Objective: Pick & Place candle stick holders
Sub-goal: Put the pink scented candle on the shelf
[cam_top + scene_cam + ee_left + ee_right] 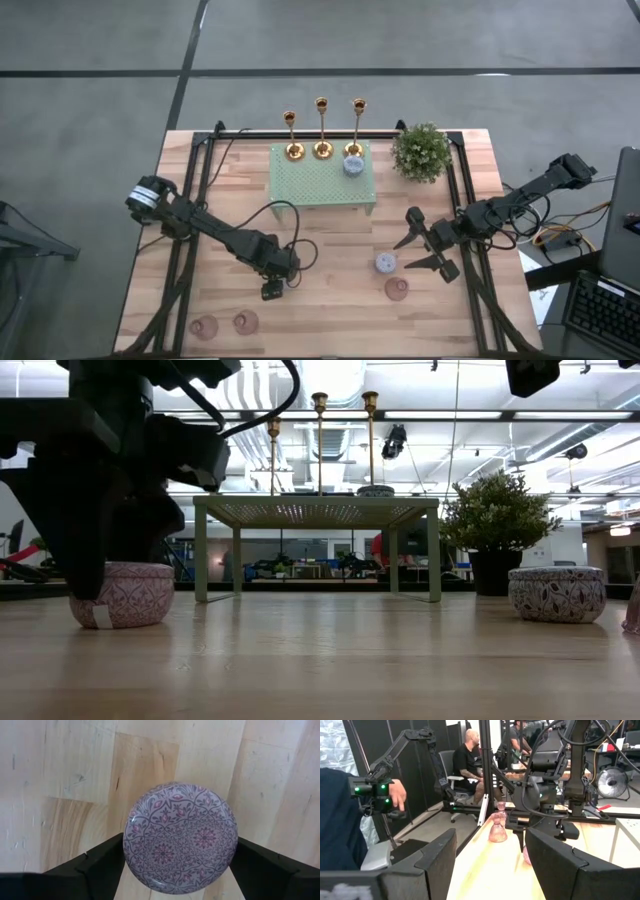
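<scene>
— High view first, from the left: what's on the wood?

— A pale plank table (pixel 330 320). Two pink holders (pixel 225 324) stand near its front left corner. The left gripper (pixel 272 291) points down over a lilac patterned holder (pixel 180 837); its fingers (pixel 95 867) sit spread on either side of it, close against the rim, and I cannot tell whether they touch.

— And the middle?

— A green perforated stand (pixel 322 178) carries three gold candlesticks (pixel 322 125) and a pale blue holder (pixel 353 166). A potted plant (pixel 421 151) is beside it.

— Right side?

— The right gripper (pixel 422 252) hangs spread and empty next to a blue holder (pixel 385 263) and a pink one (pixel 397 289).

— The room?

— Grey floor; a seated person (pixel 470 765) beyond the table.
</scene>
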Robot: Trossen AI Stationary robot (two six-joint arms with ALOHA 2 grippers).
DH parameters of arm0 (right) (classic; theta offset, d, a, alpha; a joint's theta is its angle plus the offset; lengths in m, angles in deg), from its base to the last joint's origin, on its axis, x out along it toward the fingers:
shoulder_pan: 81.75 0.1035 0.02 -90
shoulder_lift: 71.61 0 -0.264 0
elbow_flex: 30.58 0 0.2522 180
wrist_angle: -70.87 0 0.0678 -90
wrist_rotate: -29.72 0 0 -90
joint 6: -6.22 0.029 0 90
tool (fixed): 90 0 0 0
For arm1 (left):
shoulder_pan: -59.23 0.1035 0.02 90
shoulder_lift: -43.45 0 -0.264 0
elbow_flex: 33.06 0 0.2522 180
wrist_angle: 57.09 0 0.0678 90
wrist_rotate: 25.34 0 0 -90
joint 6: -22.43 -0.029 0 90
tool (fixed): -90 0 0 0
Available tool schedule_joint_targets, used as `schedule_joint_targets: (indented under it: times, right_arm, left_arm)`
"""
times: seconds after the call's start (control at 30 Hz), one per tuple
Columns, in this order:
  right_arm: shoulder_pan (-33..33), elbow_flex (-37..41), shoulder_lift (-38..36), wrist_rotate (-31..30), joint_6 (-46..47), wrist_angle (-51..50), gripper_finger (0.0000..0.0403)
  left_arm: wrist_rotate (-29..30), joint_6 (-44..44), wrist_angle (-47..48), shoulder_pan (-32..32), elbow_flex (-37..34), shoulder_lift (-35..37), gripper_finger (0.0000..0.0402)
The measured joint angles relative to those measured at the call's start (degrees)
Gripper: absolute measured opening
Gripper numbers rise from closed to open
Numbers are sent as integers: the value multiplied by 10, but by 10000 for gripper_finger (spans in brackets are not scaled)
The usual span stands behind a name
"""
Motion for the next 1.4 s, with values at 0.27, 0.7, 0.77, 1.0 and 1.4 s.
schedule_joint_targets:
  times: [0.27,0.7,0.77,1.0,1.4]
  right_arm:
    - [0,0,0,0,-2,0,228]
    - [0,9,0,0,7,0,228]
    - [0,10,0,0,7,1,228]
    - [0,10,0,0,9,2,228]
    - [0,10,0,-1,7,2,228]
  left_arm:
    - [2,-8,-1,2,0,0,298]
    - [21,-30,-46,14,0,0,300]
    - [21,-34,-50,15,0,0,300]
    - [21,-56,-59,25,8,0,298]
    - [27,-146,-3,64,121,0,298]
